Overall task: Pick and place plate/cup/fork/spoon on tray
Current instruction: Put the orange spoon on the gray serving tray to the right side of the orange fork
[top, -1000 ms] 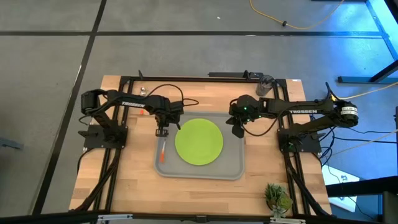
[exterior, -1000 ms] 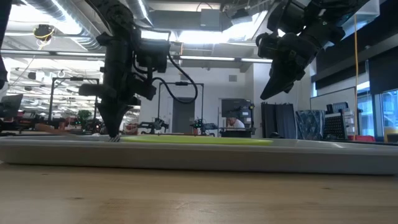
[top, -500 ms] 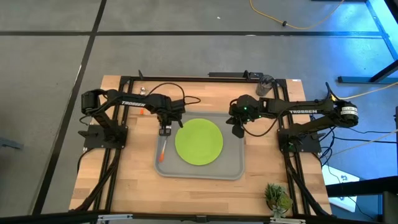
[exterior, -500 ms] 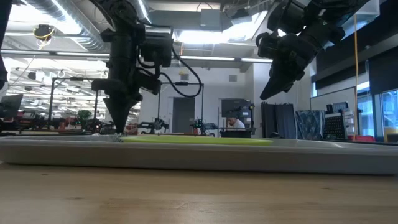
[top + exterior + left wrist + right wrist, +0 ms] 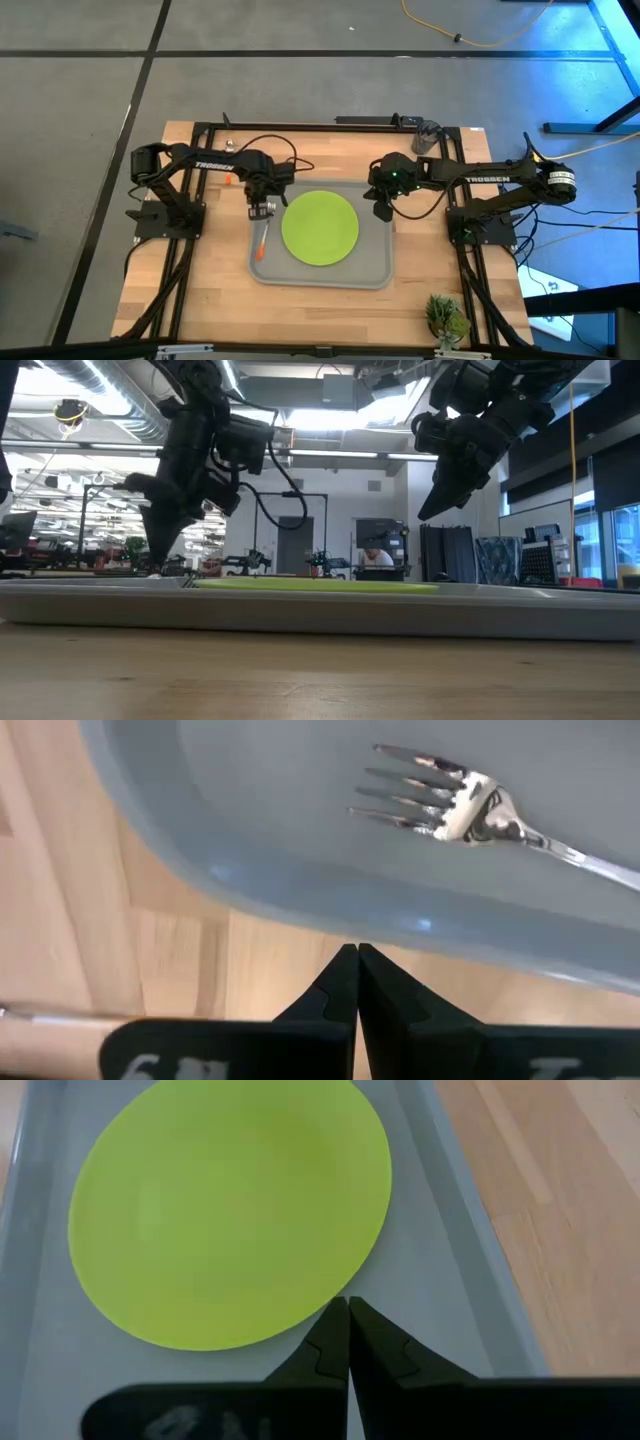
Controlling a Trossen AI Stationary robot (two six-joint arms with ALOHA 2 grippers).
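The lime-green plate [image 5: 320, 228] lies flat in the light-grey tray [image 5: 372, 262], and it also shows in the right wrist view [image 5: 230, 1210]. The fork [image 5: 262, 240] lies in the tray left of the plate, tines [image 5: 415, 792] toward the far edge. My left gripper [image 5: 260, 208] is shut and empty, above the tray's far-left rim [image 5: 300, 885], just beyond the tines. My right gripper [image 5: 383, 212] is shut and empty, above the tray's right side by the plate's edge. The spoon [image 5: 229, 180] lies on the table at far left, partly under my left arm. The dark cup [image 5: 428, 135] stands at the far right.
A small potted plant [image 5: 447, 318] stands at the table's near right corner. Black frame rails [image 5: 195, 230] run along both sides and the far edge. Bare wood shows in front of the tray [image 5: 320, 310].
My left gripper has risen a little from the tray by the fork's tines, tipped, and swung slightly toward the table's left edge. The fork stays where it lay in the tray.
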